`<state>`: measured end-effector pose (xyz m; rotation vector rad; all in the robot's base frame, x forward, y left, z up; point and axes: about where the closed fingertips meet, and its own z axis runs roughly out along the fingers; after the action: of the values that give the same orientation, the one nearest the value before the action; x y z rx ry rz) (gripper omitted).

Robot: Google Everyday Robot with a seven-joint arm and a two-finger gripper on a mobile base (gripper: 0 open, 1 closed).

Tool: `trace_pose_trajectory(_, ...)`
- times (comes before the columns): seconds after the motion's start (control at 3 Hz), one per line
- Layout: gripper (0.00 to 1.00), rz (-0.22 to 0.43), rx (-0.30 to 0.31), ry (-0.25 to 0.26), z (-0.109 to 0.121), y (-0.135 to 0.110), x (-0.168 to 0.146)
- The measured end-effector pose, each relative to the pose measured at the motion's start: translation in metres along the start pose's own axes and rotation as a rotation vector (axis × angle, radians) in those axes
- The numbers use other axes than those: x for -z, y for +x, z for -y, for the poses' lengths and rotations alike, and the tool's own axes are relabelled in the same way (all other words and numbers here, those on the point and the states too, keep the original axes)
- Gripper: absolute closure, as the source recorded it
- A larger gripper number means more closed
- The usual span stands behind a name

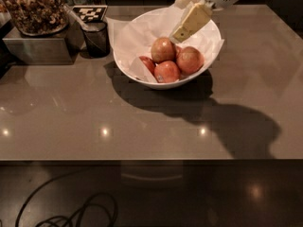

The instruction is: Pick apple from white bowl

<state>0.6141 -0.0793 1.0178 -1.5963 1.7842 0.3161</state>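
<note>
The white bowl (208,56) stands on the grey table, lined with crumpled white paper. Several apples lie in it. The pale pinkish-red apple (190,59) is at the right. A golden-brown apple (163,49) is at the back middle, and a deeper red apple with a small sticker (166,72) is at the front. A further red apple (147,63) shows partly at the left. My gripper (179,35) comes down from the upper right and hangs over the back of the bowl, just above and between the golden-brown apple and the pinkish apple, touching neither.
A small dark mesh cup (96,38) stands left of the bowl. Behind it is a checker-marked card (90,12). A jar of nuts (34,7) sits on a metal box (38,47) at the far left. Cables lie on the floor in front of the table.
</note>
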Motion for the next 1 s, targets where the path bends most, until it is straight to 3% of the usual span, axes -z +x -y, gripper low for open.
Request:
trace_pose_trajectory(0.33,0.35,-0.015,-0.042,0.005,0.007,0.016,-0.008)
trace_pose_trajectory(0.67,0.26,-0.024,-0.085,0.020,0.017,0.032,-0.015)
trace_pose_trajectory(1.0,0.23,-0.041,-0.107,0.021,0.023,0.045,-0.021)
